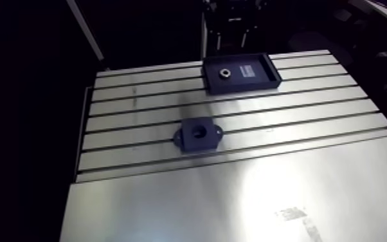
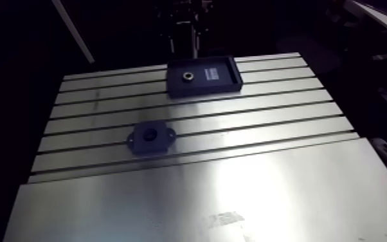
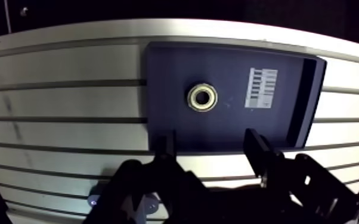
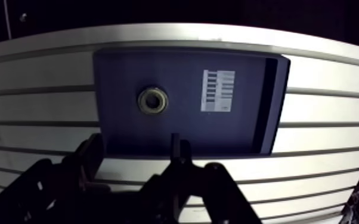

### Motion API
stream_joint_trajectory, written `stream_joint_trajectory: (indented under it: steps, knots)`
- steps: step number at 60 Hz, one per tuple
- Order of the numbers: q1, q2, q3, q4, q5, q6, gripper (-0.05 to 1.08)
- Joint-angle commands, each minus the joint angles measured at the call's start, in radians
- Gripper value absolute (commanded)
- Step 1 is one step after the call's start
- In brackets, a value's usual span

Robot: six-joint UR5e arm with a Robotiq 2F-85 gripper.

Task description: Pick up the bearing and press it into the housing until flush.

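Claw (image 3: 210, 143), fingers spread, hangs over the dark tray's (image 3: 170, 65) edge (wrist view); the brass-ringed bearing (image 3: 202, 96) lies flat just ahead. Arm view: dark housing (image 1: 198, 134), bore up, on the slotted table (image 1: 234, 193), well apart from the claw.

The table (image 1: 144, 122) is a pale metal top cut by long dark slots (image 1: 234, 116) running side to side across its far half, while its near half is a smooth, unslotted plate (image 1: 234, 199) with a pale scuffed mark (image 1: 296, 214) close to the front edge. A dark, shallow, rectangular tray (image 1: 241, 83) lies flat on the slotted part at the far edge. A dark housing (image 1: 189, 138) with a round hole sits nearer the middle, well apart from the tray.
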Motion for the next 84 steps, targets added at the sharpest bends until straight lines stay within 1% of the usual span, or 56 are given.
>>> stream_joint_trajectory:
  steps: [1, 14, 26, 35, 39, 50, 56, 66, 84]
  knots:
    - [-0.003, 0.008, 0.015, -0.026, -0.002, -0.003, 0.33]
    - [-0.007, 0.022, 0.027, -0.032, 0.001, -0.001, 0.35]
    - [-0.007, 0.037, 0.043, -0.067, 0.000, -0.004, 0.35]
    - [-0.006, 0.044, 0.051, -0.078, 0.001, -0.001, 0.35]
    - [-0.007, 0.047, 0.060, -0.100, 0.003, -0.004, 0.35]
    - [-0.007, 0.050, 0.069, -0.113, 0.000, -0.004, 0.35]
    - [-0.009, 0.067, 0.073, -0.122, 0.001, 0.000, 0.35]
    - [-0.008, 0.067, 0.081, -0.161, 0.000, -0.004, 0.36]
    - [-0.007, 0.072, 0.090, -0.187, 0.000, -0.003, 0.36]
